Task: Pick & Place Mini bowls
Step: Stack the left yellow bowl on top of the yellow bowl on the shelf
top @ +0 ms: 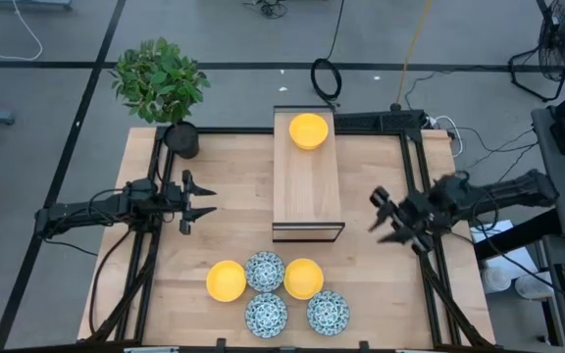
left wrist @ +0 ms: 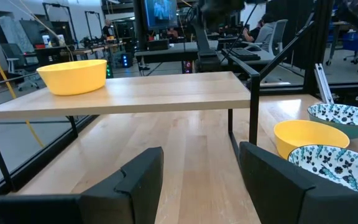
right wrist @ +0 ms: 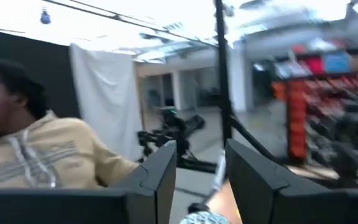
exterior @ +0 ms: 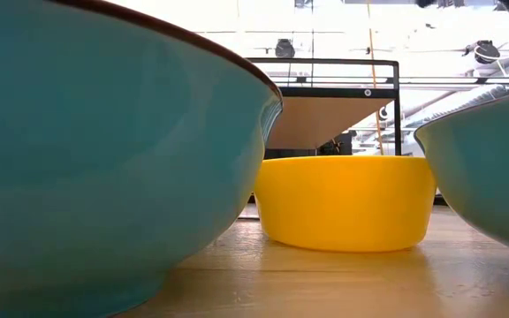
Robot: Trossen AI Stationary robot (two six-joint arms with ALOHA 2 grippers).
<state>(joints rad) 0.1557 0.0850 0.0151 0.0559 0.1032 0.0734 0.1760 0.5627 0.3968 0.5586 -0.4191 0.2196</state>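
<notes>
Even overhead light is falling on my table [top: 214, 196], shadows staying soft and short. Low view is blowing out at 12 o'clock, ceiling glare washing the room; blue bowl [exterior: 104, 159] at 9 o'clock is looming out of focus. My right wrist view is smearing with motion blur, bright window glare at 12.

Overhead and table-level cameras share the yellow bowl [exterior: 345, 201].

Two matte black jointed arms, each tipped with an end effector of two flat, angular dark fingers [left wrist: 138, 180]; thin black cables trail behind.
</notes>
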